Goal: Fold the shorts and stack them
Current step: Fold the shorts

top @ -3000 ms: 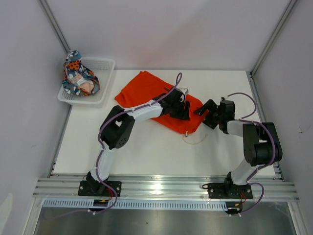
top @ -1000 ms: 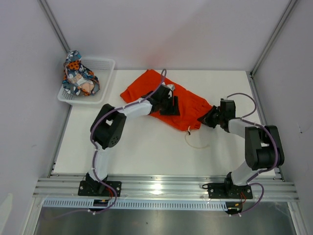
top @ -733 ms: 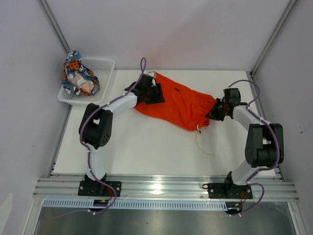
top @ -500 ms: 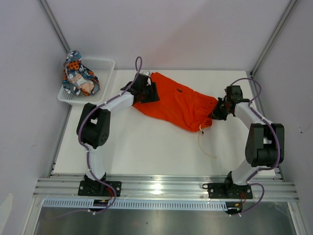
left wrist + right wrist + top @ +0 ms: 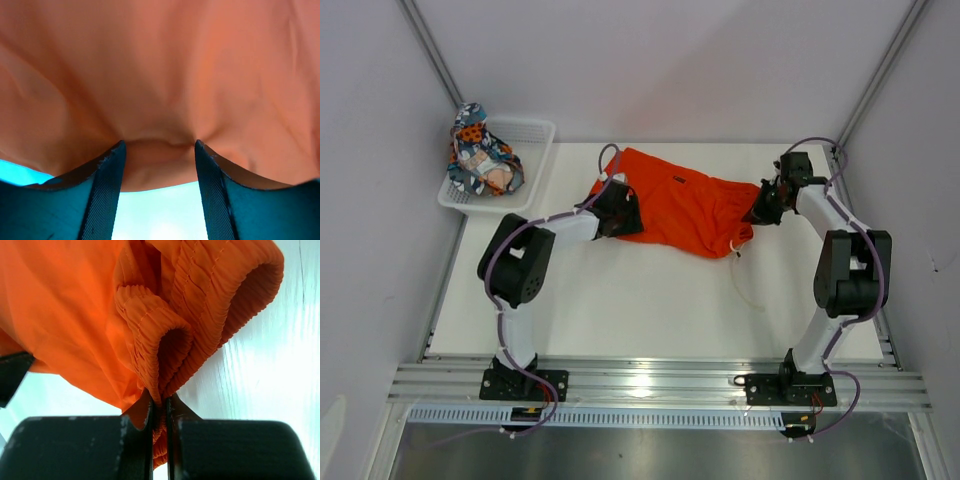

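Orange soft shorts (image 5: 685, 212) stretch left to right between both arms. Right gripper (image 5: 159, 407) pinches the stretchy waistband; left gripper (image 5: 159, 150) is over the cloth with open fingers.

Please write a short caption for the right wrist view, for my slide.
Right end effector pinching the elastic waistband of the orange shorts above the white table.

So the plain shorts (image 5: 685, 210) are spread across the back middle of the tabletop (image 5: 620, 310), drawstring (image 5: 748, 285) trailing toward the front off their right end. The basket (image 5: 535, 150) sits at the back left corner with the printed shorts (image 5: 480, 160) bunched inside.
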### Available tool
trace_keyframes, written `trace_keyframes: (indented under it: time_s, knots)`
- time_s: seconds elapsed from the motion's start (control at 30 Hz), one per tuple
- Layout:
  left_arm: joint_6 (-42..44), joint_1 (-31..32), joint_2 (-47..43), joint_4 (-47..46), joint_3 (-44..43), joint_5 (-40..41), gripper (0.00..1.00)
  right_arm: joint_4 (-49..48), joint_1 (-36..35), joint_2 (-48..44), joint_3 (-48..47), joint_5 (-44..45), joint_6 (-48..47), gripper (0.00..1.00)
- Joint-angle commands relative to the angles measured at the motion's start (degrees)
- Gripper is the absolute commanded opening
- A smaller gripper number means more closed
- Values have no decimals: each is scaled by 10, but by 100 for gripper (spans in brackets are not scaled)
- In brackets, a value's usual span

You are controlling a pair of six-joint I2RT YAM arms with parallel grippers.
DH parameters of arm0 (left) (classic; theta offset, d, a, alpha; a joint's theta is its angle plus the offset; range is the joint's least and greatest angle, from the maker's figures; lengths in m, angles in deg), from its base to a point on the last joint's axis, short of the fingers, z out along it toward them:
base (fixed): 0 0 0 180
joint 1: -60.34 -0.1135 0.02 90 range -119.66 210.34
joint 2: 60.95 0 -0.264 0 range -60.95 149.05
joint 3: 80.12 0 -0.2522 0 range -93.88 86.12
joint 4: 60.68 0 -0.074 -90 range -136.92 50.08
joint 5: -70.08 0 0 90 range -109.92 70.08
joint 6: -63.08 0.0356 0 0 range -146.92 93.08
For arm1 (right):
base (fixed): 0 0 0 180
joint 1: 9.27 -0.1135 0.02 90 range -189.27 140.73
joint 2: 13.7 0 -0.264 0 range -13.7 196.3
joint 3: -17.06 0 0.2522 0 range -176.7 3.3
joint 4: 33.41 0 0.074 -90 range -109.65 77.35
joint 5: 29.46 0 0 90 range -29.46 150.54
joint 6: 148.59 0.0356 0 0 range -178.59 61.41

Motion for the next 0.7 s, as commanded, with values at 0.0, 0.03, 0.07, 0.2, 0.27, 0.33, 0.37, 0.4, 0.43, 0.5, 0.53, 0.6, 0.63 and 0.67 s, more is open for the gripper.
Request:
trace_keyframes:
  time_s: [0.0,0.03,0.07,0.2,0.27,0.33,0.37,0.4,0.43,0.5,0.53,0.6,0.63,0.67]
  knots:
    - [-39,11,-18,7,34,29,61,17,-4,26,-50,-13,-31,0]
    - [-47,13,-25,6,39,29,61,23,-6,31,-56,-8,-33,0]
    - [-54,14,-30,5,54,30,61,24,-8,35,-62,-7,-35,0]
    - [-103,41,-83,-16,139,49,60,21,-18,39,-55,-7,-41,0]
    - [-126,56,-125,-16,178,62,60,19,-21,37,-53,-7,-45,0]
    - [-153,81,-155,-16,231,86,60,22,-24,32,-53,-5,-49,0]
    - [-162,88,-183,-16,245,93,60,24,-24,30,-54,-2,-55,0]
    - [-168,94,-198,-18,257,96,60,30,-25,28,-57,0,-59,0]
    - [-188,104,-213,-14,294,108,60,34,-25,23,-59,2,-62,0]
    - [-214,114,-261,-7,324,122,60,45,-26,21,-68,3,-73,0]
    - [-221,129,-277,4,338,151,61,58,-26,23,-77,1,-78,0]
    - [-223,136,-305,2,345,162,61,67,-31,26,-85,-6,-84,0]
    - [-220,133,-307,12,341,162,62,73,-33,28,-92,-7,-85,0]
    - [-208,131,-304,18,310,165,62,78,-36,30,-97,-7,-85,0]
